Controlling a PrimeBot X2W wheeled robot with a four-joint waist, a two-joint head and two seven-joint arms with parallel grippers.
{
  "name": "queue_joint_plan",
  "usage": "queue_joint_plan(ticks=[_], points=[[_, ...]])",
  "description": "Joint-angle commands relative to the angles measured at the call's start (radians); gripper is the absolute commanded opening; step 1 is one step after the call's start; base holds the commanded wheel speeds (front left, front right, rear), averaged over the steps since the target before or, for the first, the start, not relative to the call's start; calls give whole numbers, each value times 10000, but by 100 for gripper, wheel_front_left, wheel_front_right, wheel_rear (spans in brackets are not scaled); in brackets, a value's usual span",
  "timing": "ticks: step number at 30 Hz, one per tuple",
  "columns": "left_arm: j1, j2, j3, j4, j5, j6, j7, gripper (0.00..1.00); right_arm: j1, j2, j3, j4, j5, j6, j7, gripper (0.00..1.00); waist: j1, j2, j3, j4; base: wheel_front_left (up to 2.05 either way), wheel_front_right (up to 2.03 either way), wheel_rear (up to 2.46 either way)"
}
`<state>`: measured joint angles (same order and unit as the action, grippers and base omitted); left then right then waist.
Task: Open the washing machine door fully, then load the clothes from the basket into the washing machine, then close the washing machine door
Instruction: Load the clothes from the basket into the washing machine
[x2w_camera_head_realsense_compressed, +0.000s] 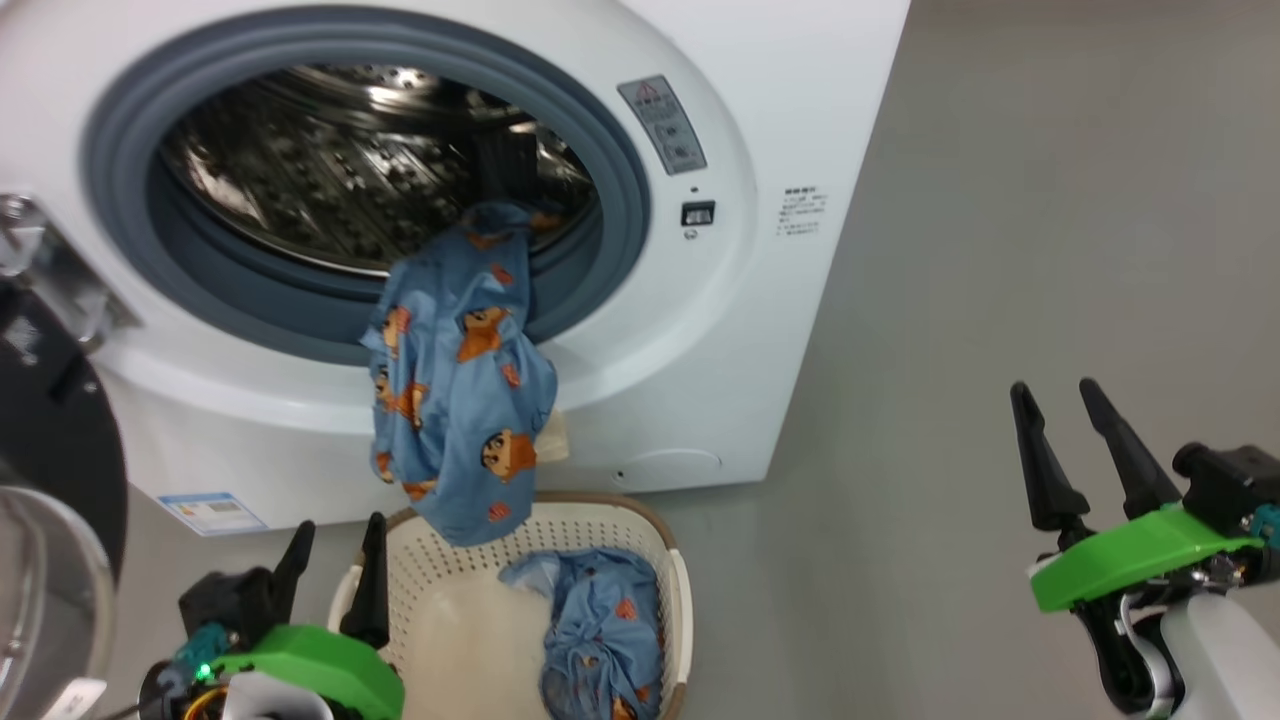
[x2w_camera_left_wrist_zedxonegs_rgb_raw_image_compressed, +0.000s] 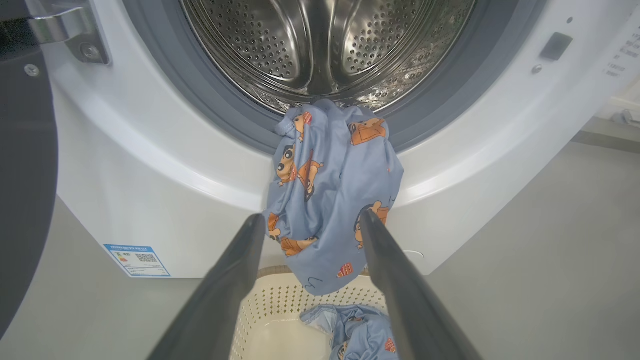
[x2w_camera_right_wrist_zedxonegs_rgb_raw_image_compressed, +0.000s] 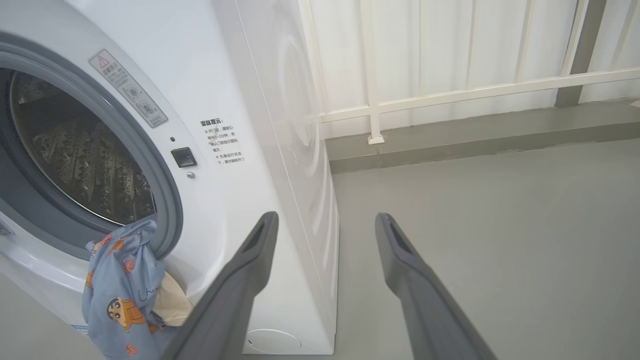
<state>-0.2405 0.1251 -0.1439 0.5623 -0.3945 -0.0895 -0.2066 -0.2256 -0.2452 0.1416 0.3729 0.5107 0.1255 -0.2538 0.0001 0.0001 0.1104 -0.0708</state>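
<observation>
Nearest, left tool (x2w_camera_head_realsense_compressed: 340, 522) waits empty, fingers spread, at the left edge of the basket (x2w_camera_head_realsense_compressed: 676, 590), which holds a crumpled garment (x2w_camera_head_realsense_compressed: 600, 630). A hanging garment (x2w_camera_head_realsense_compressed: 460, 400) drapes from the drum lip of the washing machine (x2w_camera_head_realsense_compressed: 780, 120) down to the basket. The washing machine door (x2w_camera_head_realsense_compressed: 60, 430) stands open at left. Right tool (x2w_camera_head_realsense_compressed: 1053, 385), spread and empty, hovers above the floor (x2w_camera_head_realsense_compressed: 1000, 250), well right.
</observation>
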Motion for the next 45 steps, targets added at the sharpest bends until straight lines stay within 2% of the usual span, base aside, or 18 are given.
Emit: queue_joint_plan(ticks=[1, 12, 26, 38, 45], points=[[-637, 225, 206, 226, -55, -90, -30, 100, -441, -135, 159, -289, -19, 52, -80, 100, -1, -1, 548, -360, 0, 0, 0], [-2600, 557, -344, 2773, -349, -381, -225, 100, -924, 122, 26, -606, -218, 52, -80, 100, -1, -1, 1949, -1307, 0, 0, 0], [-4906, 1015, -1880, 4359, -1309, -410, 11, 100, -1495, 419, -38, -995, -479, 52, -80, 100, -1, -1, 3635, -1631, 0, 0, 0], [-6696, 1220, -2309, 5654, -2526, -411, 600, 100, -1891, 614, -81, -1203, -613, 52, -80, 100, -1, -1, 4667, -1819, 0, 0, 0], [-7687, 1345, -2024, 6352, -2847, -337, 12, 100, -2019, 749, -94, -1265, -686, 52, -80, 100, -1, -1, 4981, -1892, 0, 0, 0]])
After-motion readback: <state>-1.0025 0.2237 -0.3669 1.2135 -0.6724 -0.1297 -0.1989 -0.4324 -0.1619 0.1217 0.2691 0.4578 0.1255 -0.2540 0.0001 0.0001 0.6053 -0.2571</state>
